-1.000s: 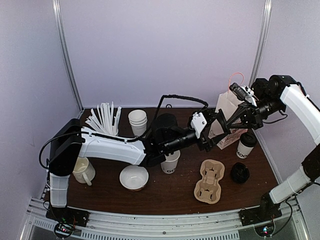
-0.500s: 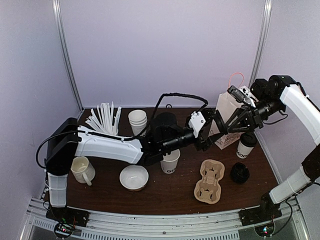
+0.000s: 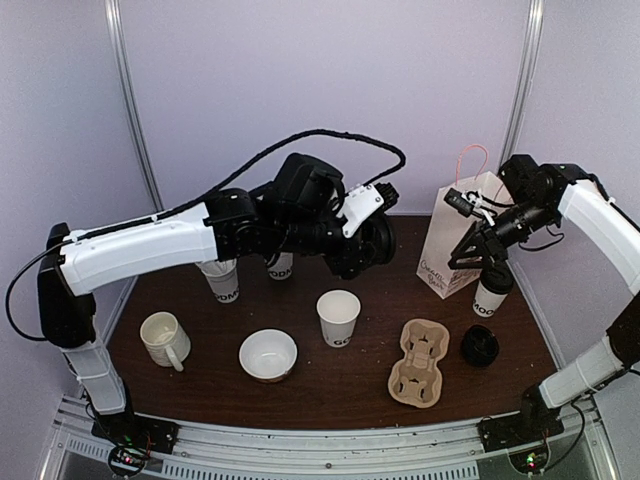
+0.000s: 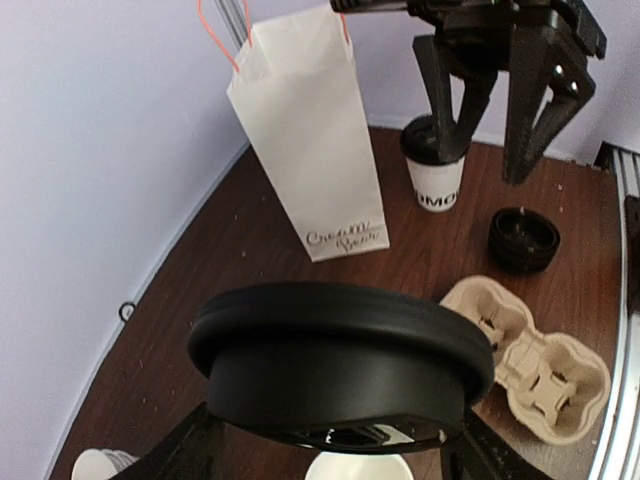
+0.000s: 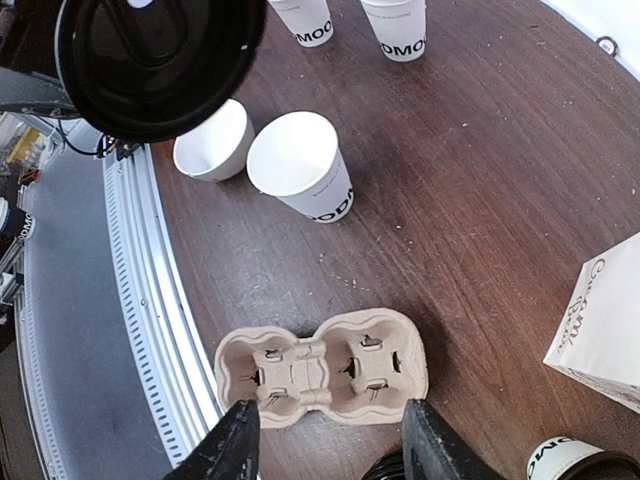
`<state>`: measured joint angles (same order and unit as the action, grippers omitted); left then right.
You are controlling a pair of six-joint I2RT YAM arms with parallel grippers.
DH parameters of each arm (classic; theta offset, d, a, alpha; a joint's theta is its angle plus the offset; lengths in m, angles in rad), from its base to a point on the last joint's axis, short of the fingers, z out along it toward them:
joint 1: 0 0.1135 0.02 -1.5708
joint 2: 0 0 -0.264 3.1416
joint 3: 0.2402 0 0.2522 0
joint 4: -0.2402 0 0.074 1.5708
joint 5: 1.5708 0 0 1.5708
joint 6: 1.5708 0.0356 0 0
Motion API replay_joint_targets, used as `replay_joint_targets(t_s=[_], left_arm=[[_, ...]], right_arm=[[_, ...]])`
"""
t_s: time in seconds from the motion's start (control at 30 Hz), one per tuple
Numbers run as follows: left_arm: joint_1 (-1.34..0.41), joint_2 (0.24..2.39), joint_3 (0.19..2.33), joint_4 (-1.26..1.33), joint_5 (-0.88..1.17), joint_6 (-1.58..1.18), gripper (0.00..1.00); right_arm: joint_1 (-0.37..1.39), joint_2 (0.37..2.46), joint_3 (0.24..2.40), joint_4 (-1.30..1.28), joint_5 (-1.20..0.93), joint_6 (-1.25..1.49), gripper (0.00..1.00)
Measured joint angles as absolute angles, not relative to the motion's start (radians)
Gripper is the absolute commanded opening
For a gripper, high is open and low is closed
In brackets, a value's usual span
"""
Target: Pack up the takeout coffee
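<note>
One black lid (image 4: 340, 355), pinched in my left hand (image 3: 372, 238), hangs above and slightly beyond the upright open cup (image 3: 340, 318); my right hand (image 3: 475, 260) is spread over the lidded cup (image 3: 492, 292).

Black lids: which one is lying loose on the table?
The loose lid right of the cardboard carrier. Another caps the cup beside the bag; the third lid is gripped by the left gripper.
</note>
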<state>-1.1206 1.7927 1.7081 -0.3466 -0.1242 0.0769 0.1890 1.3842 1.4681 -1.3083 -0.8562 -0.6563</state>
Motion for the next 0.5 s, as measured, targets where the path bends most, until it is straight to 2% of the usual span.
replay_joint_targets(t_s=[0.2, 0.5], left_arm=[[-1.096, 1.813, 1.831, -0.752, -0.130, 0.060, 0.68], [-1.061, 1.985, 2.013, -1.079, -0.115, 0.058, 0.68]], right_arm=[[0.243, 1.452, 1.452, -1.213, -0.819, -0.585, 0.52], [0.289, 1.475, 1.446, -1.185, -0.807, -0.568, 0.53]])
